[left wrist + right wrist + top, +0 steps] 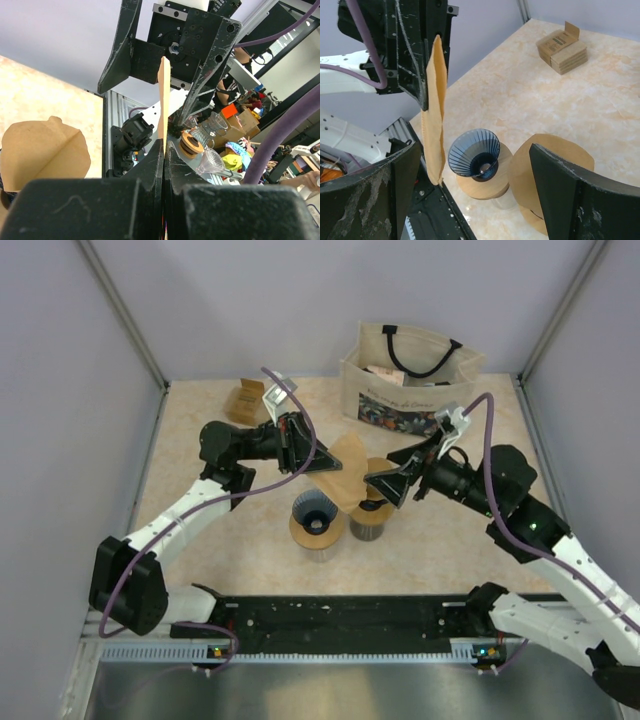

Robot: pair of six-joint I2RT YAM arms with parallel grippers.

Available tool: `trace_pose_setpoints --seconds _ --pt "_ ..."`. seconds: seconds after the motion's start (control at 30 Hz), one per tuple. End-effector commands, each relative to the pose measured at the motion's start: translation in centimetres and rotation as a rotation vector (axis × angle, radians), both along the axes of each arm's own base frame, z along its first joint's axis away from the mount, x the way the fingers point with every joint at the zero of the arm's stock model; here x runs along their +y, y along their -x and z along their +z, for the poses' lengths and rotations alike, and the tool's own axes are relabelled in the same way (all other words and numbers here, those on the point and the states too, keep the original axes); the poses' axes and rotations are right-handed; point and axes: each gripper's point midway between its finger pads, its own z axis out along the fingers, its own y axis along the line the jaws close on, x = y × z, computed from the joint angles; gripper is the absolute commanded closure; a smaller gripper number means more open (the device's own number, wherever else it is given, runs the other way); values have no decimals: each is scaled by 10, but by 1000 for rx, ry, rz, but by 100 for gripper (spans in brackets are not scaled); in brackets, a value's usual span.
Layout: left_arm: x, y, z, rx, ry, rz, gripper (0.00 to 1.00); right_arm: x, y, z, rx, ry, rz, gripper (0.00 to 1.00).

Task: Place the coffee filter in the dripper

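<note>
Beige marble-look tabletop (200, 455) with plain lilac-grey walls on three sides. At the back stands a cream canvas tote bag with black handles (410, 385). A small brown cardboard packet (245, 400) sits back left.

The left gripper (308, 452) is up off the table, with its jaws clamped tight on a flat brown paper coffee filter (345, 465). In the left wrist view the filter shows edge-on, sticking straight out from between the closed fingers (145, 170). It hangs in the air between the two arms, above and just behind the dark blue ribbed cone dripper on a round wooden base (317, 518). In the right wrist view the filter's lower tip hangs to the left of the dripper's rim, not touching it. The dripper stands upright near the table centre, and its cone holds no paper.

The right gripper (378, 490) faces the left one, jaws spread wide and holding nothing. The filter's free edge is close in front of its fingers (570, 200). I cannot tell whether either finger touches the paper.

A second brown paper filter (552, 160) sits just to the right of the dripper on another holder. That holder is mostly hidden, with some wood, a black part and the clear glass below showing.
</note>
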Motion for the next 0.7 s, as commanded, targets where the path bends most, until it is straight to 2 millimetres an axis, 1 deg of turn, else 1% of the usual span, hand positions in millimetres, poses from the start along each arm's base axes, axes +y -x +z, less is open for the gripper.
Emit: trace_pose_setpoints --seconds 0.0,0.1,0.13,0.37,0.5,0.67 --pt "4 11 21 -101 44 -4 100 -6 -7 27 -49 -44 -58 10" --pt "3 10 20 -95 43 -1 100 -20 -17 21 -30 -21 -161 10" --pt "3 9 19 -91 41 -3 100 -22 -19 18 -21 -10 -175 10" --pt "3 8 20 -92 42 -1 100 -17 -14 11 -10 8 -137 10" --pt "2 6 19 -86 39 4 100 -11 -9 9 -4 15 -91 10" --pt "2 5 18 -85 38 5 100 -19 -14 7 -2 27 -141 11"
